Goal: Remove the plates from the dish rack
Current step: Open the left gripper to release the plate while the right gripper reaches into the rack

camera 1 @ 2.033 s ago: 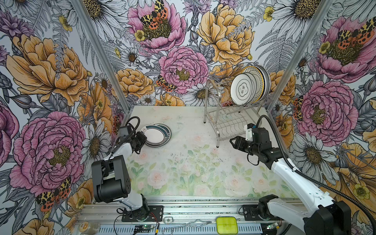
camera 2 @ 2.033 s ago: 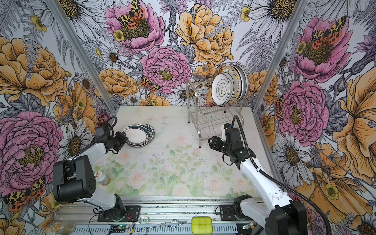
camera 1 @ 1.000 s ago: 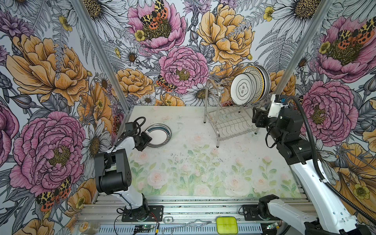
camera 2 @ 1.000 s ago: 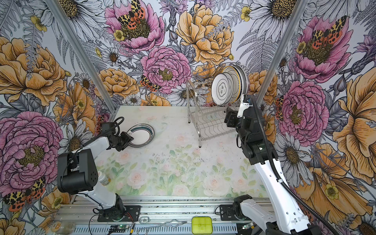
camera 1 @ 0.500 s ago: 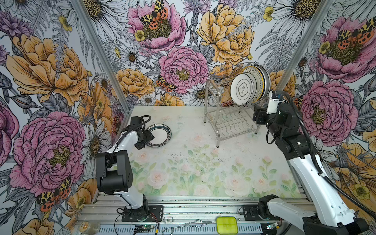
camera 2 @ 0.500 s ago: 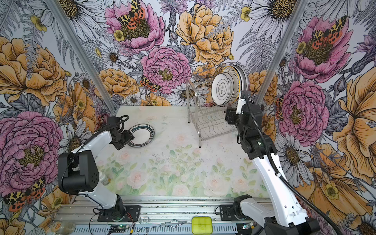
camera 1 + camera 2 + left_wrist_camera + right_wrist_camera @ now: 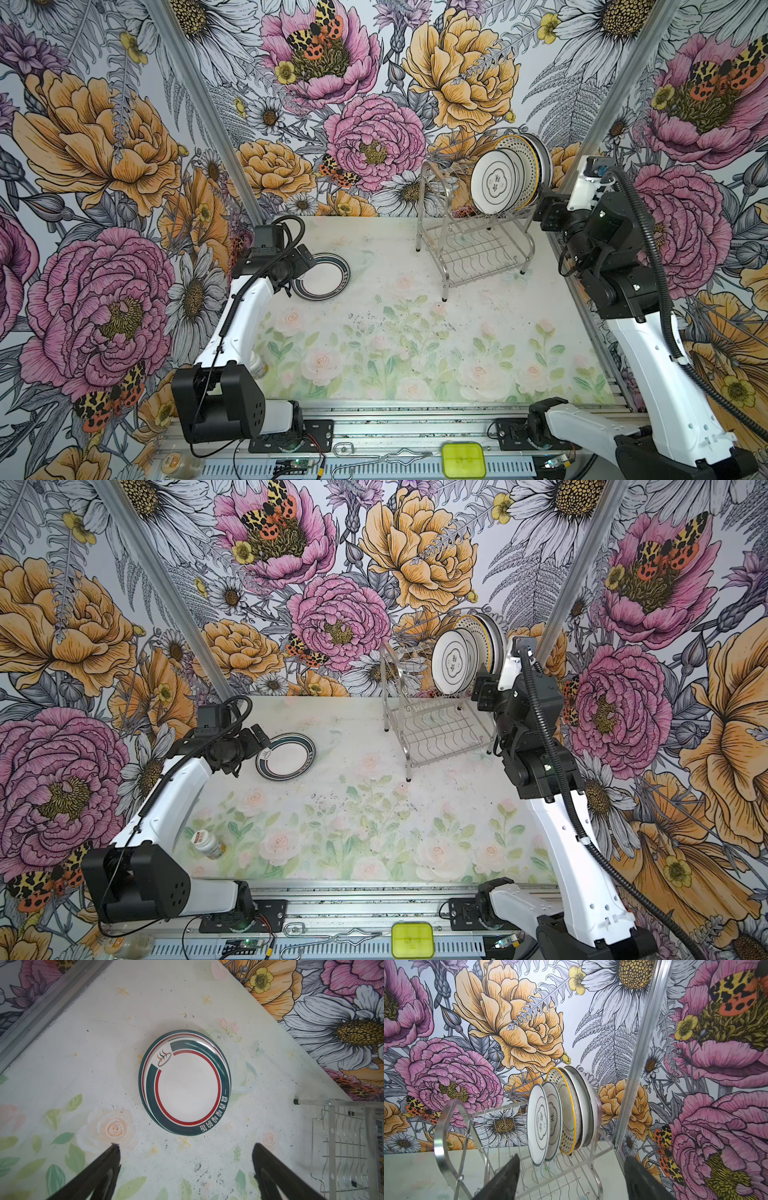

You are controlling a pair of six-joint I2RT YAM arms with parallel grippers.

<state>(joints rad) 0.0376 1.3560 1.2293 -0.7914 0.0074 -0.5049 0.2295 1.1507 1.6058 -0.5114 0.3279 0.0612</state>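
Observation:
The steel wire dish rack (image 7: 473, 249) (image 7: 436, 733) stands at the back right. Several plates (image 7: 509, 176) (image 7: 463, 660) (image 7: 562, 1113) stand on edge at its right end. The front ones are white with a dark emblem, and one behind them is dotted with a yellow rim. My right gripper (image 7: 547, 212) (image 7: 482, 694) (image 7: 572, 1157) hangs open and empty beside that end of the dish rack (image 7: 452, 1126). A teal-and-red-rimmed plate (image 7: 322, 276) (image 7: 286, 756) (image 7: 185, 1082) lies flat on the table at the left, with a second rim showing under it. My left gripper (image 7: 305, 264) (image 7: 259, 737) (image 7: 185, 1147) is open well above the table, backed away from it.
Flowered walls close in the table on three sides. An aluminium corner post (image 7: 633, 1064) stands close to my right gripper. A small jar (image 7: 208, 845) lies near the left arm's base. A yellow-green box (image 7: 463, 459) sits on the front rail.
My left gripper has opened and let go of the teal-rimmed plate, which now lies flat. My right arm has risen from the table to the rack's right end, its jaws a little wider.

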